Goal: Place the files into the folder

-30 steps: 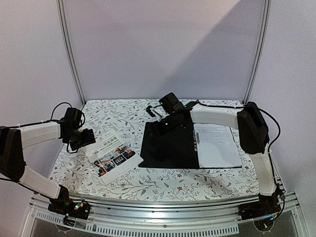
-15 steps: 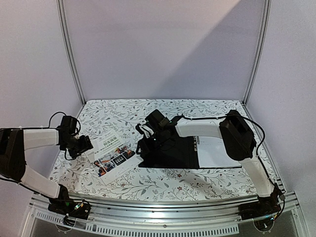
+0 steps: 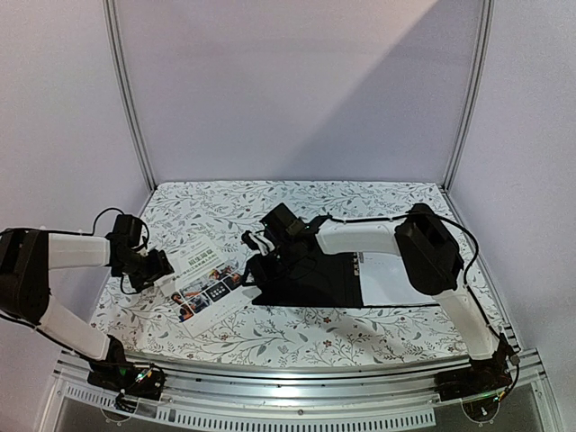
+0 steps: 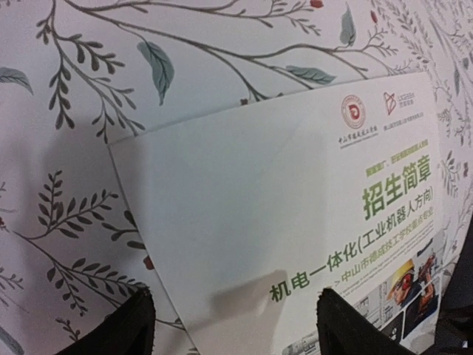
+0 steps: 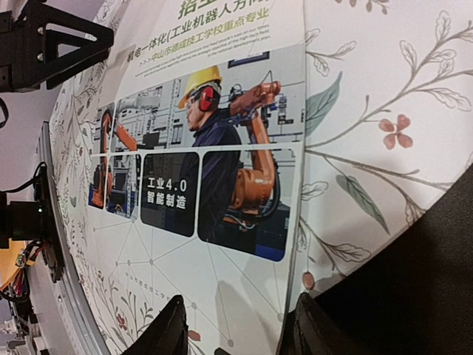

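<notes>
Hovering over a corner of the brochure, the left gripper had spread fingers; the right gripper, fingers apart too, stood between brochure and open folder.

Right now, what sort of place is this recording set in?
Probably a partitioned booth used as a robot workcell: plain panel walls, aluminium frame posts, and a table covered in floral cloth.

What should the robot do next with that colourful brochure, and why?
Probably the right gripper should lower and pinch the brochure by its edge. That edge shows between its open fingers, right beside the open folder, so a grip there could drag the sheet across. The left gripper hovers open over the brochure's other end.
</notes>
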### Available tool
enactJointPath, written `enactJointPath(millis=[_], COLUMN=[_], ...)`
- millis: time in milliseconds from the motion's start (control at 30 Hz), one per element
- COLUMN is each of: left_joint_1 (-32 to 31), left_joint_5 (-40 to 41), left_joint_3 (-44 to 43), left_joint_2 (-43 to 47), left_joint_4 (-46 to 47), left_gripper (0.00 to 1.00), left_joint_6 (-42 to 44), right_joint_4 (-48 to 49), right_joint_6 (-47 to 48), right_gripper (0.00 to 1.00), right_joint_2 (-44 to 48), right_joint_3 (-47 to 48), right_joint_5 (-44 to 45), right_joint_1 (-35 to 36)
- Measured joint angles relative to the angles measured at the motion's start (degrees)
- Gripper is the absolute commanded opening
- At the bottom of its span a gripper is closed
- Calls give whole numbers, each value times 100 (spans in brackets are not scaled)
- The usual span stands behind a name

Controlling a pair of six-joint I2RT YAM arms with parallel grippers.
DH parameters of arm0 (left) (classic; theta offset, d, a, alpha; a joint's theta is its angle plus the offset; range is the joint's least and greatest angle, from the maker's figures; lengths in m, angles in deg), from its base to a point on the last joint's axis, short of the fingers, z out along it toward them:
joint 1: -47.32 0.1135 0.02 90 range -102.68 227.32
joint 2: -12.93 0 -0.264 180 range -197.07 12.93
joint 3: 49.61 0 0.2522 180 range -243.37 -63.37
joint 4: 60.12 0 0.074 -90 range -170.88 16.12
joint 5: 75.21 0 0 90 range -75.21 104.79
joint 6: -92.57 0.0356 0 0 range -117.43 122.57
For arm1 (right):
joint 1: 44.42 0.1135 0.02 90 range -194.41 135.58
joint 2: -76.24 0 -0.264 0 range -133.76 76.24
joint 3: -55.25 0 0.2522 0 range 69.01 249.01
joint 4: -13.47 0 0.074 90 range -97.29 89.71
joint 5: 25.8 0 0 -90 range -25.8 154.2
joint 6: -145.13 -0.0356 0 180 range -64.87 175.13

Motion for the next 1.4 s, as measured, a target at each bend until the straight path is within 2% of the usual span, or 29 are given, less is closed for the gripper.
enactJointPath(millis=[567, 733, 967, 1400], left_joint_1=[4, 4, 4, 4], left_joint_5=[-192, -221, -321, -361], left_joint_3=[0, 0, 4, 31], left_joint_2=[-66, -81, -96, -98], left_joint_4=[173, 197, 254, 304], left_gripper=[72, 71, 71, 70], left_joint_6=[0, 0, -2, -20], right_joint_4=[595, 680, 446, 271], right_joint_6=[-688, -907, -1097, -1274], right_gripper=[35, 38, 45, 44], right_joint_2=[-149, -149, -149, -149], right_joint_3=[9, 9, 9, 103], right_joint_5=[-710, -715, -238, 90], right_joint_1=[37, 79, 149, 212])
